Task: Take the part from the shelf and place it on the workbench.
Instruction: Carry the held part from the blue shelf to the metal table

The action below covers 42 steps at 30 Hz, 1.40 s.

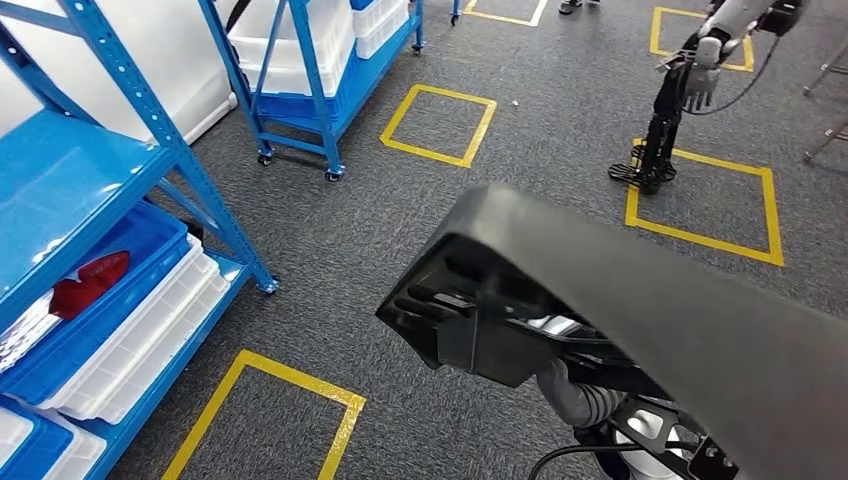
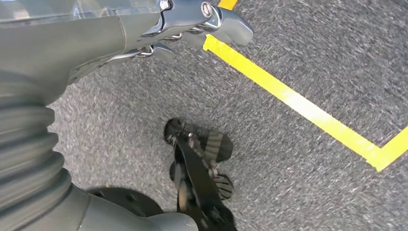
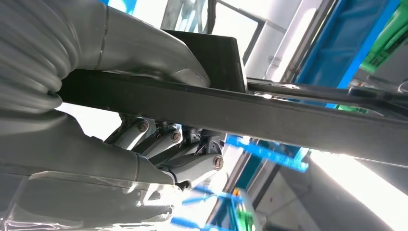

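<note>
Blue steel shelving [image 1: 150, 130] stood at the left of the head view, its lower tiers carrying a blue plastic bin [image 1: 120, 275] with a red object [image 1: 88, 280] inside and white plastic trays [image 1: 150, 335] stacked beneath. Farther off, a second blue wheeled rack [image 1: 310, 90] held more white bins. Yellow tape squares [image 1: 438, 125] marked the grey carpet floor [image 1: 340, 230]. In the left wrist view the left hand [image 2: 192, 24] hung over that carpet near a yellow tape line, its fingers [image 2: 231, 26] loosely extended and holding nothing. To the right and near, the long black plastic part [image 1: 640, 300] ran across the lower right of the head view, carried in the air well clear of the shelving. In the right wrist view the right hand [image 3: 159, 110] gripped that part: the thick grey thumb [image 3: 159, 57] lay over one face of it and the darker fingers [image 3: 173, 149] curled under the other. At the far right another robot's arm [image 1: 690, 85] hung over a yellow square.
</note>
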### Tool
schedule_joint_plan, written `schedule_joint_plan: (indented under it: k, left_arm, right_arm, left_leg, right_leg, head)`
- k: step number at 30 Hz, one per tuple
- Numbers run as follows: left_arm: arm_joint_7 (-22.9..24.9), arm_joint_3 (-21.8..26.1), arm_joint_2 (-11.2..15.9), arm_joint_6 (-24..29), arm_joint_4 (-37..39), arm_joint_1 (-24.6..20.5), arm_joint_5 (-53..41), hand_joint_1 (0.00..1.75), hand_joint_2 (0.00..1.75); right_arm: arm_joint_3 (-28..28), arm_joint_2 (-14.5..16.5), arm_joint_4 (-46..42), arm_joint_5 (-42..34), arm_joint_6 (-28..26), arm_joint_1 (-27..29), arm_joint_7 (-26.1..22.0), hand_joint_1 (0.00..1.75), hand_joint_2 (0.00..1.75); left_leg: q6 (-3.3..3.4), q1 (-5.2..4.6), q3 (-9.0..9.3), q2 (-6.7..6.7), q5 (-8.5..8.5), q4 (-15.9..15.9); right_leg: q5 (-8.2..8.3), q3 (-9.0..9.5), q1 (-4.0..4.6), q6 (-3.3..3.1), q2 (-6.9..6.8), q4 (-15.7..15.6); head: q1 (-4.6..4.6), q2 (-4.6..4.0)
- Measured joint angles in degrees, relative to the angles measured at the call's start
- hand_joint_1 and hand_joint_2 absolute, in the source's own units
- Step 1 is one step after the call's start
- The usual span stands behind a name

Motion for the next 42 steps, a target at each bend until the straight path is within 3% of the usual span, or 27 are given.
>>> schedule_joint_plan:
  k: [1, 2, 3, 4, 6, 8, 10, 12, 15, 17, 18, 19, 21, 22, 24, 26, 28, 30, 31, 32, 33, 34, 35, 37, 39, 41, 42]
  left_arm:
    - [-0.01, 0.00, 0.01, -0.02, 0.00, 0.07, 0.01, 0.00, 1.75]
    - [-0.05, 0.01, 0.01, -0.13, 0.00, 0.16, -0.02, 0.00, 1.75]
    - [-0.14, 0.00, 0.01, -0.29, 0.00, 0.23, -0.11, 0.00, 1.75]
    - [-0.27, 0.00, 0.01, -0.55, 0.00, 0.29, -0.23, 0.00, 1.75]
    - [-0.59, -0.01, 0.04, -1.01, 0.01, 0.38, -0.54, 0.00, 1.75]
    - [-0.80, -0.02, 0.07, -1.27, 0.02, 0.33, -0.82, 0.00, 1.75]
    - [-0.87, -0.02, 0.03, -1.39, 0.02, 0.11, -0.94, 0.00, 1.75]
    - [-0.93, -0.01, -0.05, -1.56, 0.02, 0.01, -0.84, 0.00, 1.75]
    - [-1.21, -0.01, -0.08, -2.09, 0.02, 0.11, -0.81, 0.00, 1.75]
    - [-1.16, -0.01, -0.08, -2.19, 0.02, 0.13, -0.90, 0.00, 1.75]
    - [-1.02, -0.01, -0.08, -2.17, 0.02, 0.08, -0.94, 0.00, 1.75]
    - [-0.80, -0.01, -0.09, -2.10, 0.02, 0.00, -0.98, 0.00, 1.75]
    - [-0.37, -0.01, -0.11, -1.78, 0.02, -0.11, -1.01, 0.00, 1.75]
    - [-0.22, -0.01, -0.13, -1.53, 0.02, -0.11, -1.02, 0.00, 1.75]
    - [-0.10, -0.01, -0.16, -1.15, 0.02, -0.09, -1.07, 0.00, 1.75]
    - [-0.20, -0.03, -0.19, -1.01, 0.01, -0.16, -1.34, 0.00, 1.75]
    - [-0.43, -0.08, -0.20, -1.04, 0.00, -0.12, -1.77, 0.00, 1.75]
    - [-0.52, -0.14, -0.20, -1.12, 0.00, 0.05, -2.08, 0.00, 1.75]
    - [-0.52, -0.16, -0.19, -1.16, 0.00, 0.14, -2.16, 0.00, 1.75]
    - [-0.52, -0.18, -0.18, -1.21, 0.01, 0.22, -2.19, 0.00, 1.75]
    - [-0.52, -0.20, -0.17, -1.27, 0.01, 0.32, -2.18, 0.00, 1.75]
    - [-0.52, -0.21, -0.17, -1.33, 0.02, 0.38, -2.17, 0.00, 1.75]
    - [-0.54, -0.22, -0.17, -1.39, 0.02, 0.43, -2.17, 0.00, 1.75]
    - [-0.72, -0.23, -0.17, -1.41, 0.02, 0.46, -2.18, 0.00, 1.75]
    - [-1.19, -0.26, -0.17, -1.43, 0.02, 0.46, -2.21, 0.00, 1.75]
    - [-1.69, -0.28, -0.19, -1.44, 0.02, 0.29, -2.23, 0.00, 1.75]
    - [-1.87, -0.28, -0.21, -1.45, 0.02, 0.19, -2.22, 0.00, 1.75]
  right_arm:
    - [0.00, 0.07, 0.02, 0.27, -0.29, 0.12, 0.00, 1.75, 1.75]
    - [0.00, 0.09, 0.03, 0.61, -0.70, 0.36, 0.00, 1.75, 1.75]
    - [0.00, 0.13, 0.01, 1.00, -1.22, 0.69, 0.00, 1.75, 1.75]
    - [0.00, 0.17, -0.02, 1.39, -1.73, 1.08, 0.00, 1.75, 1.75]
    - [0.03, 0.28, -0.13, 2.22, -2.70, 1.81, 0.00, 1.75, 1.75]
    - [0.21, 0.31, -0.35, 3.28, -3.77, 2.55, 0.00, 1.75, 1.75]
    - [0.43, 0.25, -0.78, 3.92, -4.60, 3.44, 0.00, 1.75, 1.75]
    - [0.56, 0.10, -1.33, 4.05, -4.91, 3.94, 0.00, 1.75, 1.75]
    - [1.02, -0.05, -1.74, 4.59, -4.97, 4.03, 0.00, 1.75, 1.75]
    - [1.39, -0.05, -1.78, 5.08, -5.02, 4.40, 0.00, 1.75, 1.75]
    - [1.52, -0.05, -1.81, 5.20, -5.04, 4.61, 0.00, 1.75, 1.75]
    - [1.61, -0.05, -1.86, 5.22, -5.08, 4.85, 0.00, 1.75, 1.75]
    - [1.70, -0.09, -2.18, 5.18, -5.20, 5.36, 0.00, 1.75, 1.75]
    - [1.73, -0.16, -2.44, 5.10, -5.30, 5.63, 0.00, 1.75, 1.75]
    - [1.75, -0.46, -2.98, 4.73, -5.50, 6.14, 0.00, 1.75, 1.75]
    - [1.77, -0.83, -3.47, 4.36, -5.81, 6.58, 0.00, 1.75, 1.75]
    - [1.84, -1.04, -3.82, 4.41, -6.13, 6.69, -0.01, 1.75, 1.75]
    - [1.97, -1.09, -3.91, 4.73, -6.34, 6.66, -0.01, 1.75, 1.75]
    - [2.05, -1.10, -3.90, 4.87, -6.46, 6.73, 0.00, 1.75, 1.75]
    - [2.11, -1.12, -3.89, 4.98, -6.61, 6.84, 0.00, 1.75, 1.75]
    - [2.15, -1.15, -3.88, 5.01, -6.80, 6.95, 0.00, 1.75, 1.75]
    - [2.18, -1.18, -3.87, 5.00, -6.99, 7.06, 0.00, 1.75, 1.75]
    - [2.19, -1.21, -3.87, 4.97, -7.16, 7.14, 0.00, 1.75, 1.75]
    - [2.19, -1.30, -3.82, 4.91, -7.39, 7.22, 0.00, 1.75, 1.75]
    - [2.19, -1.36, -3.65, 4.89, -7.65, 7.29, 0.00, 1.75, 1.75]
    - [2.19, -1.38, -3.36, 4.97, -7.98, 7.34, 0.00, 1.75, 1.75]
    - [2.19, -1.39, -3.21, 5.01, -8.10, 7.32, 0.00, 1.75, 1.75]
  left_leg:
    - [-0.07, 0.02, -1.54, -0.25, -0.70, 2.89]
    - [-0.10, 0.04, -2.23, -0.35, -0.22, 3.79]
    - [-0.09, 0.08, -1.87, -0.45, 1.35, 2.40]
    - [-0.05, 0.16, -0.57, -0.87, 3.67, -0.98]
    - [0.11, 0.45, 2.51, -3.65, 7.07, -8.51]
    - [0.43, 0.54, 3.70, -5.51, 7.72, -11.57]
    - [1.08, 0.42, 3.81, -4.39, 7.90, -11.90]
    - [1.87, 0.46, 4.08, -2.91, 8.22, -12.44]
    - [2.52, 0.18, 4.18, -0.57, 8.23, -12.73]
    - [2.60, -0.02, 4.17, 1.02, 8.08, -12.72]
    - [2.57, -0.05, 4.21, 1.73, 8.01, -12.71]
    - [2.47, -0.07, 4.29, 2.42, 7.92, -12.71]
    - [2.15, -0.18, 4.59, 3.50, 7.70, -12.70]
    - [1.88, -0.24, 4.74, 3.99, 7.57, -12.69]
    - [1.28, -0.31, 4.99, 4.90, 7.36, -12.71]
    - [0.60, -0.17, 5.31, 5.40, 7.05, -12.66]
    - [0.10, 0.02, 4.55, 3.29, 5.33, -10.36]
    - [-0.12, 0.17, 1.38, 0.46, 1.74, -3.52]
    - [-0.20, 0.19, -0.56, -0.07, 0.17, 0.47]
    - [-0.28, 0.20, -2.02, -0.29, -0.54, 3.31]
    - [-0.33, 0.21, -2.57, -0.37, -0.11, 4.14]
    - [-0.33, 0.26, -2.01, -0.49, 1.47, 2.58]
    - [-0.31, 0.36, -0.50, -0.95, 3.76, -1.00]
    - [-0.21, 0.68, 2.69, -3.31, 6.83, -8.42]
    - [0.09, 0.72, 3.81, -4.74, 7.16, -11.25]
    - [0.79, 0.54, 3.95, -3.74, 7.31, -11.59]
    - [1.22, 0.51, 4.09, -3.09, 7.48, -11.83]
  right_leg:
    - [-0.03, 0.01, 0.04, -0.03, 0.75, 0.08]
    - [-0.08, 0.03, 0.06, -0.02, 1.56, 0.21]
    - [-0.14, 0.04, 0.05, 0.04, 2.40, 0.38]
    - [-0.26, 0.06, 0.00, 0.17, 3.21, 0.61]
    - [-0.58, -0.25, -0.07, 0.62, 4.61, 1.28]
    - [-0.63, -0.85, -0.20, 1.28, 5.78, 1.71]
    - [-0.42, -1.23, -0.42, 2.03, 6.90, 1.68]
    - [-1.45, -2.06, -0.33, 2.54, 5.34, 3.19]
    - [-6.49, -6.98, -0.38, 3.03, 0.70, 13.18]
    - [-7.79, -9.38, -0.66, 3.25, -0.19, 18.08]
    - [-6.92, -8.97, -0.74, 3.27, -0.40, 17.34]
    - [-5.24, -7.32, -0.76, 3.20, -0.82, 14.34]
    - [-2.17, -2.64, -0.42, 2.70, -3.07, 5.97]
    - [-1.41, -1.02, -0.14, 2.36, -4.08, 3.01]
    - [-1.39, -0.30, 0.36, 1.79, -4.56, 1.33]
    - [-1.14, -0.27, 0.28, 1.26, -3.26, 0.98]
    - [-0.81, 0.07, -0.04, 0.59, -2.02, 0.46]
    - [-0.71, 0.24, -0.15, 0.12, -0.86, 0.26]
    - [-0.73, 0.23, -0.10, 0.01, -0.18, 0.31]
    - [-0.76, 0.24, -0.05, -0.05, 0.61, 0.40]
    - [-0.80, 0.24, -0.04, -0.03, 1.45, 0.54]
    - [-0.86, 0.25, -0.08, 0.06, 2.34, 0.74]
    - [-0.98, 0.25, -0.14, 0.23, 3.21, 0.99]
    - [-1.29, 0.00, -0.16, 0.71, 4.70, 1.63]
    - [-1.35, -0.53, -0.23, 1.35, 5.86, 2.02]
    - [-1.21, -0.89, -0.46, 2.06, 6.71, 2.02]
    - [-1.47, -1.12, -0.47, 2.36, 6.01, 2.37]
  head:
    - [-0.03, 0.00]
    - [-0.03, -0.01]
    - [-0.04, 0.00]
    - [-0.04, 0.00]
    - [-0.04, 0.00]
    - [-0.07, -0.01]
    - [-0.08, -0.01]
    - [0.10, 0.00]
    - [0.51, 0.01]
    - [0.53, 0.01]
    - [0.53, 0.01]
    - [0.54, 0.01]
    - [0.51, 0.01]
    - [0.49, 0.01]
    - [0.42, 0.01]
    - [0.37, 0.00]
    - [0.32, -0.01]
    - [0.21, -0.01]
    - [0.14, -0.01]
    - [0.12, -0.01]
    - [0.10, -0.01]
    - [0.09, -0.01]
    - [0.08, 0.00]
    - [0.07, 0.00]
    - [0.05, 0.00]
    - [0.04, 0.00]
    - [0.08, 0.00]
